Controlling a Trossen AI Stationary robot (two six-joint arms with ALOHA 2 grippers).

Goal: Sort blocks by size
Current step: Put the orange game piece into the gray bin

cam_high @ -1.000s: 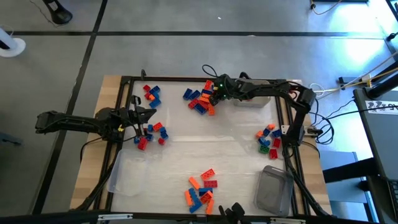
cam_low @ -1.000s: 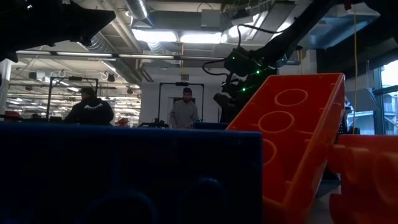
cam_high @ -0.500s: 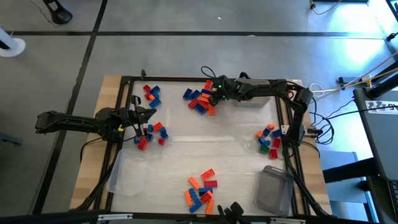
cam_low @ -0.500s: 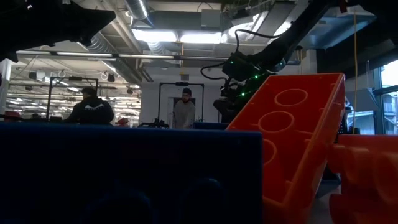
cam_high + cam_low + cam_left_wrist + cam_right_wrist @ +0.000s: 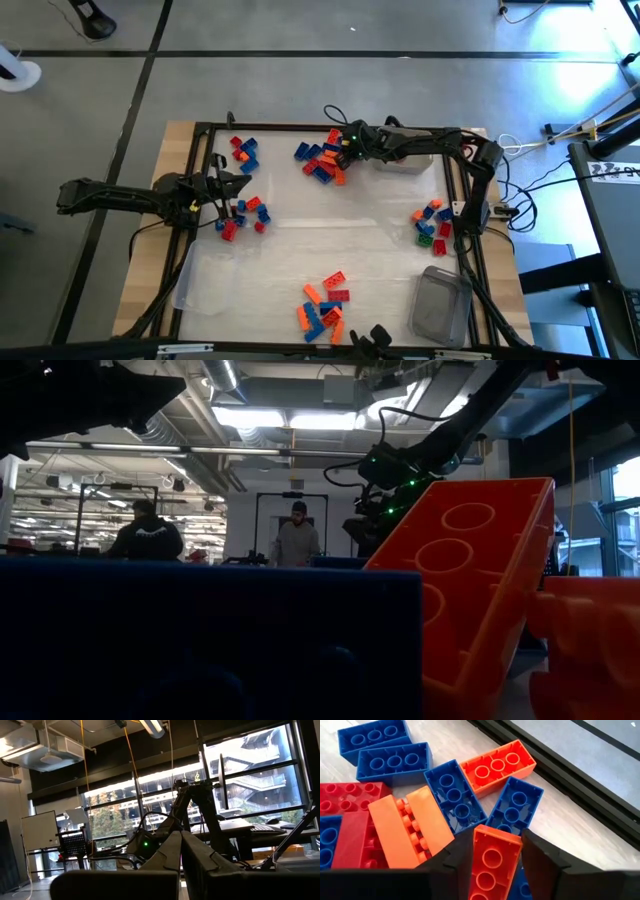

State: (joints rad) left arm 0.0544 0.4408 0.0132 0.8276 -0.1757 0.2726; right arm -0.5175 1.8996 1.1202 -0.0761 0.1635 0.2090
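I have the right tool (image 5: 343, 152) down on the pile of blocks (image 5: 322, 160) at the far edge of the counter (image 5: 330, 240), and I take that pile as my reference. In the right wrist view an orange brick (image 5: 492, 865) sits lengthwise between the two fingers (image 5: 455, 857), which stand close against its long sides — narrowed around it, though I cannot confirm a firm grip or any lift. I judge it is taken along its narrow width because that is the span the fingers can bracket. It rests partly on a blue brick (image 5: 515, 810), so neighbours may shift when it comes up.

Other blocks lie in separate clusters: one (image 5: 243, 150) left of the reference pile, one (image 5: 433, 223) toward the right rail, one (image 5: 324, 300) at the near edge — sorting is, in my judgement, partly done.

The left tool (image 5: 235, 195) is fully closed on nothing, parked beside the cluster (image 5: 243, 215) left of and nearer than the reference pile.
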